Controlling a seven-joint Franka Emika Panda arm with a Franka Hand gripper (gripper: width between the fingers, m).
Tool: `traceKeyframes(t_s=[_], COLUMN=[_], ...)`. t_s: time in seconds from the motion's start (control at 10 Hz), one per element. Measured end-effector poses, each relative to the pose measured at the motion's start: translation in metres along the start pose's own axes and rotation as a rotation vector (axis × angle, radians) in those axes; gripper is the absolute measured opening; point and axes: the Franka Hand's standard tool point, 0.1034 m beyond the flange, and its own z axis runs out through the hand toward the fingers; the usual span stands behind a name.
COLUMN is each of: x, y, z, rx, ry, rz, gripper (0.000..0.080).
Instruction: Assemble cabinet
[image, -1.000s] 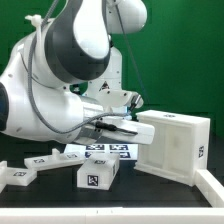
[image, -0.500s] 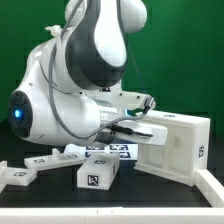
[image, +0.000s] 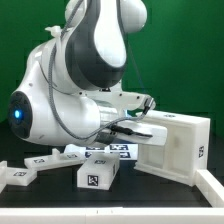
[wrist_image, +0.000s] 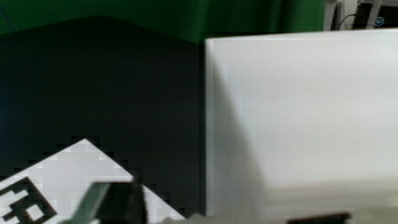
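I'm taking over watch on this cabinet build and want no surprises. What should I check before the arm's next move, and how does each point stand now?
1. cabinet stands upright: ok.
2. gripper is at the cabinet's side toward the exterior view's left: ok.
3. Jaws open, shut or gripping the wall: cannot tell.
4. marker board lies flat beside the cabinet: ok.
5. tagged block lies apart from the gripper: ok.
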Motion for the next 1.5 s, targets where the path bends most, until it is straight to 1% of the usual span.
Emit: traceKeyframes(t_s=[0.1, 0.2, 0.3, 0.4, 0.5, 0.6, 0.7, 0.8, 0.9, 1.0, 1.1, 1.2, 1.3, 1.4, 1.5], x=[0.0, 0.0, 0.0, -0.001, -0.008, -0.018, -0.026, -0.042, -0.05, -0.045, -0.046, -0.048, -0.047, -0.056, -0.067], y=[0.0, 0.0, 0.0, 0.001, 0.005, 0.011, 0.015, 0.02, 0.022, 0.017, 0.013, 0.011, 0.013, 0.017, 0.018], z=[0.0, 0.0, 0.0, 0.0, 0.001, 0.001, -0.008, -0.016, -0.016, -0.017, -0.018, -0.017, -0.023, -0.033, -0.036], rx=[0.0, 0.0, 0.0, -0.003, -0.019, -0.041, -0.057, -0.061, -0.046, -0.038, -0.033, -0.03, -0.042, -0.074, -0.076], ry=[0.0, -0.001, -0.001, -0.002, -0.023, -0.053, -0.017, 0.061, 0.121, 0.205, 0.269, 0.307, 0.373, 0.443, 0.492], rz=[0.0, 0.0, 0.0, 0.001, 0.02, 0.033, 0.031, 0.031, 0.032, 0.02, 0.006, -0.002, 0.044, 0.133, 0.241], gripper=[0.0201, 0.007, 0.0029, 0.0029, 0.0029, 0.0029, 0.0029, 0.0029, 0.0029, 0.0029, 0.0029, 0.0029, 0.0029, 0.0029, 0.0029])
